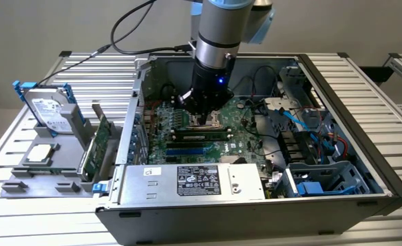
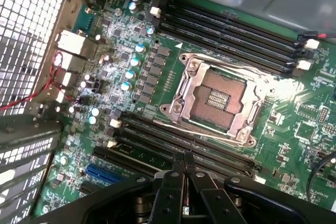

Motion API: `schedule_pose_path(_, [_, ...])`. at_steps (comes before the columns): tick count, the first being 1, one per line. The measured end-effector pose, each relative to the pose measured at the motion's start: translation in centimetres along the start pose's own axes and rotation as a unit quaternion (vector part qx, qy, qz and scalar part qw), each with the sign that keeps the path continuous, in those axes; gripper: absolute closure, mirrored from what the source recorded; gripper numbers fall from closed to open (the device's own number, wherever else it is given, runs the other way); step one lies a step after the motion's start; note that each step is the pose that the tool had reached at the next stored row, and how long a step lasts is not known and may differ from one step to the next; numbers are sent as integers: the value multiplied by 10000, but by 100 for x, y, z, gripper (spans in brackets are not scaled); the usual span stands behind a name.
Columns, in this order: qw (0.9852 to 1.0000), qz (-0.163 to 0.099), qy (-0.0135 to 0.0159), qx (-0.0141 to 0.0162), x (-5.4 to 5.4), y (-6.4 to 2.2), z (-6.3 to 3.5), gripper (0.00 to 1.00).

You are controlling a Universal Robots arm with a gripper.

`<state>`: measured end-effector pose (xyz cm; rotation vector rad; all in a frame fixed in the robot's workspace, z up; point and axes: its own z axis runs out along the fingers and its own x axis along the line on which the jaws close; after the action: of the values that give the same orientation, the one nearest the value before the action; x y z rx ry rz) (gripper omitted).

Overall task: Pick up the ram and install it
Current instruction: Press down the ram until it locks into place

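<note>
The ram [image 1: 204,136], a narrow green stick with black chips, lies along a black memory slot on the motherboard [image 1: 238,148] inside the open computer case. In the wrist view the ram [image 2: 139,152] shows as a thin green strip in a slot just ahead of my fingertips. My gripper [image 1: 202,119] hangs straight down over the board, between the processor socket and that slot. The gripper [image 2: 184,162] is shut, its two black fingers pressed together with nothing between them. I cannot tell whether the tips touch the ram.
The bare processor socket [image 2: 215,98] sits between two banks of black memory slots [image 2: 231,35]. A power supply [image 1: 201,179] bounds the board in front, cables and a drive cage [image 1: 323,179] lie on the exterior view's right. Outside the case stand an expansion card [image 1: 98,143] and a hard drive [image 1: 50,110].
</note>
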<state>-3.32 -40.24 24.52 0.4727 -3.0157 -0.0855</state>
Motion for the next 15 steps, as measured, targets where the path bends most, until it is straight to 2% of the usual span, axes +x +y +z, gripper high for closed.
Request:
schedule_pose_path(6, [9988, 479, -33, -38, 0, 0, 0, 89])
schedule_pose_path(12, [9956, 936, -70, -73, 0, 0, 0, 89])
schedule_pose_path(15, [9942, 1069, -114, -65, 0, 1, 0, 89])
